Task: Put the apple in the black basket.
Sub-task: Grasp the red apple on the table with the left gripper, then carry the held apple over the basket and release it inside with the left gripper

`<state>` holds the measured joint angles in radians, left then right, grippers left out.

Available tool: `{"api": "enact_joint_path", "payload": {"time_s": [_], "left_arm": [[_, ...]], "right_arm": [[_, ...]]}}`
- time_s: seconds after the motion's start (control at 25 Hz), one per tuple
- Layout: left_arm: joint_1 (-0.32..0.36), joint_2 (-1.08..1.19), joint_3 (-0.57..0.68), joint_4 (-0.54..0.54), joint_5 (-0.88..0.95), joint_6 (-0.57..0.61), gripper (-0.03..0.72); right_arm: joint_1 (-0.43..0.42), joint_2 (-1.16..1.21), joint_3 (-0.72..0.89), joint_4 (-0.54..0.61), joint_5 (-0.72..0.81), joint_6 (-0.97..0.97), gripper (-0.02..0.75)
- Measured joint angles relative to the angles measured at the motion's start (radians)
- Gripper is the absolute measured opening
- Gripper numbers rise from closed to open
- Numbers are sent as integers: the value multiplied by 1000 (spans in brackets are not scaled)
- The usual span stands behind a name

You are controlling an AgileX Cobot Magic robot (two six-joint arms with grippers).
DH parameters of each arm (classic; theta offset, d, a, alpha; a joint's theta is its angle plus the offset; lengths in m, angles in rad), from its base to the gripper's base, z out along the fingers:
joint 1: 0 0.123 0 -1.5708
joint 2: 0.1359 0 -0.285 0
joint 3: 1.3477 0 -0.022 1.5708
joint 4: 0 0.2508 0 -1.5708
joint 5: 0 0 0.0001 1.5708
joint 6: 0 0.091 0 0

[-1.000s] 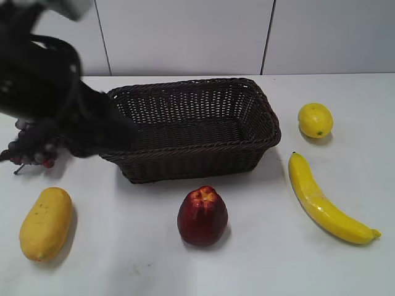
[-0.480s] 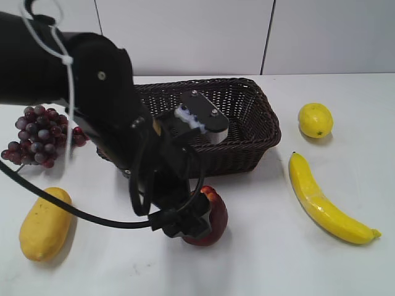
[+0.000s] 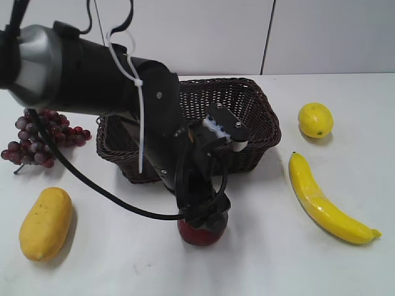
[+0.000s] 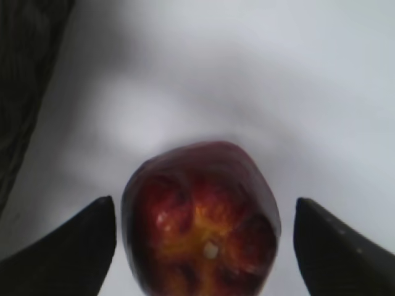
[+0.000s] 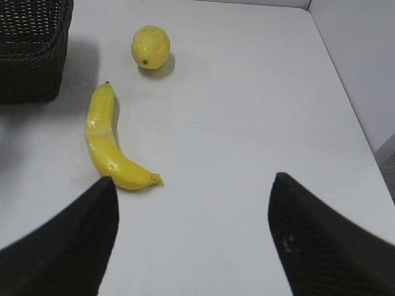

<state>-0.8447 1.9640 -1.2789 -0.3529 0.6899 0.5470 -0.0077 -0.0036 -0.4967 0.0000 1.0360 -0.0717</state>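
Since a moment ago the big black left arm (image 3: 105,80) has swung in from the far left and come down in front of the basket, and now its claw is right over the apple. Nothing else on the white table (image 3: 345,271) has moved. The black basket (image 3: 247,98) sits at the back, just behind the apple, and what shows of its inside holds nothing. The yellow mango (image 3: 44,223) lies at the front left, the long banana (image 3: 324,200) at the right, the grapes (image 3: 37,139) at the far left and the little lemon (image 3: 315,119) at the back right. The apple (image 3: 200,233) sits on the table in front of the basket, mostly hidden under the claw. From the left wrist, the left gripper (image 4: 203,213) is spread wide, with one finger on each side of the apple (image 4: 200,216) and a gap on both sides, so it is not pinching yet. The right gripper (image 5: 191,197) is spread wide too, holding nothing, up over the bare table near the banana (image 5: 111,145). I think the next step is to squeeze and lift. The apple is round and shiny, so it could slip out or roll away if the fingers close off to one side. If the lift is too low, the apple could bump the basket's rim and drop.
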Motion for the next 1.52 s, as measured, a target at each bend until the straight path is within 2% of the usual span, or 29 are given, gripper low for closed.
{"api": "enact_joint_path", "payload": {"time_s": [0.08, 0.2, 0.36, 0.52, 0.68, 0.84, 1.0, 1.32, 1.52], "left_arm": [[0, 20, -21, 3, 22, 0, 672], [0, 34, -43, 11, 43, 0, 588], [0, 35, -73, 18, 99, 0, 585], [0, 33, -160, 16, 225, 0, 585], [-1, -6, -282, 15, 322, -2, 585], [8, -46, -443, 31, 328, -3, 585], [67, -49, -538, 34, 245, -3, 585], [245, 66, -547, 43, 212, -3, 585], [282, 184, -547, 43, 209, -3, 585]], "right_arm": [[0, 0, 0, 0, 0, 0, 571], [0, 0, 0, 0, 0, 0, 571], [0, 0, 0, 0, 0, 0, 571], [0, 0, 0, 0, 0, 0, 571], [0, 0, 0, 0, 0, 0, 571], [0, 0, 0, 0, 0, 0, 571], [0, 0, 0, 0, 0, 0, 571], [0, 0, 0, 0, 0, 0, 571], [0, 0, 0, 0, 0, 0, 571]]}}
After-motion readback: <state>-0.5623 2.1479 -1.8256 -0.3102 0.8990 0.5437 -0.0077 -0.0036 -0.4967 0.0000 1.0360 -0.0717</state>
